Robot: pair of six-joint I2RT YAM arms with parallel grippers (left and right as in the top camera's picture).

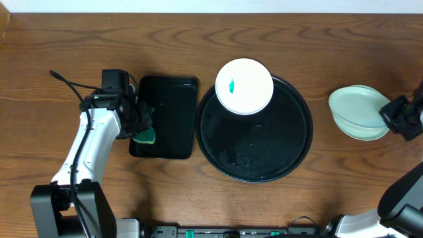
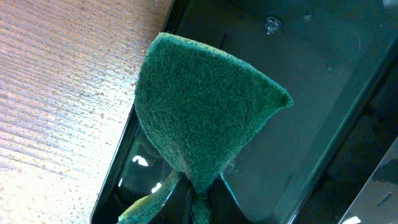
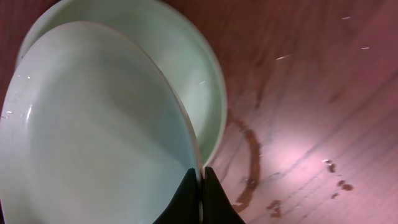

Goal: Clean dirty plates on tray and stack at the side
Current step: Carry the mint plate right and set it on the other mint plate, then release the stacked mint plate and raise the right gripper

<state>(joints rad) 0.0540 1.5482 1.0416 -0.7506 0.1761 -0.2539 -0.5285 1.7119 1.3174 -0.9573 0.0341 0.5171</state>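
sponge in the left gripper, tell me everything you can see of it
The sponge is a dark green scouring pad with a coarse, fibrous face and a paler yellow-green layer at its lower edge. Pinched and folded by the shut left gripper, it fans out to a point over the rim of the rectangular black tray.

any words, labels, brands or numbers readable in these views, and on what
No text can be read in any view.
The plate on the round tray: only a green smear, no writing.
The upper plate at the side, the rectangular tray, the sponge: no print.
The green spot at the overhead view's bottom edge: too small to read.
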